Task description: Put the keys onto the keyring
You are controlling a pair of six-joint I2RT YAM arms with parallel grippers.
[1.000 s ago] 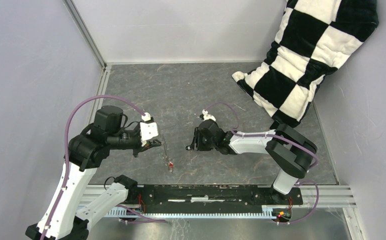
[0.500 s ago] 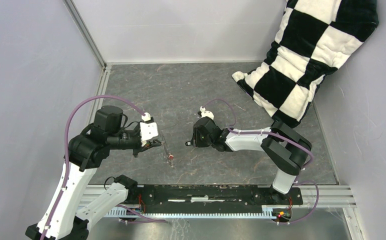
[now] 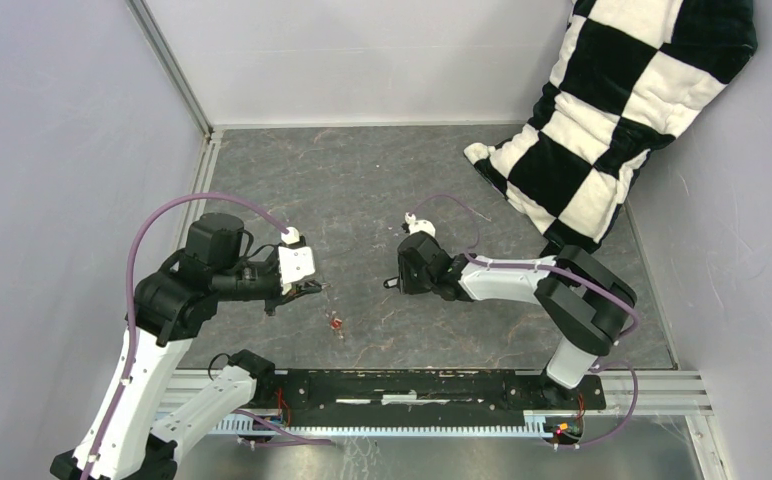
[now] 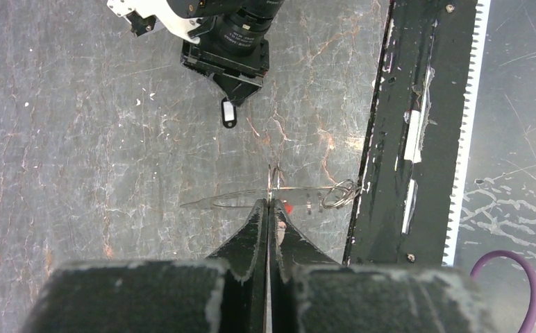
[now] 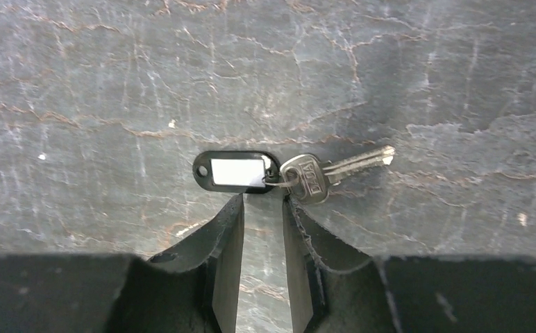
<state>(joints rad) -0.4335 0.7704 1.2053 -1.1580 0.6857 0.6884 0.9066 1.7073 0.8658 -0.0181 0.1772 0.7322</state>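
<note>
My left gripper (image 4: pixel 270 202) is shut on the thin grey wire of the keyring (image 4: pixel 300 188), held edge-on well above the floor. A red key (image 4: pixel 287 207) hangs from the ring beside my fingertips; from above it shows as a red speck (image 3: pixel 336 323) below the left gripper (image 3: pixel 314 288). The black tag with its pale label (image 5: pixel 236 171) lies flat on the floor, joined by a small loop to a silver key blade (image 5: pixel 335 170). My right gripper (image 5: pixel 262 200) stands open, its fingertips just short of the tag's right end, with bare floor showing between the fingers.
A black-and-white checkered cushion (image 3: pixel 622 110) leans in the far right corner. A black rail (image 3: pixel 432 385) runs along the near edge, close to the ring's small end loops (image 4: pixel 338 194). Grey walls close in the left and back.
The right gripper's jaws have narrowed and it has shifted slightly right and away with the black tag at its tips. The ring and red key in the left gripper have swung a little.
</note>
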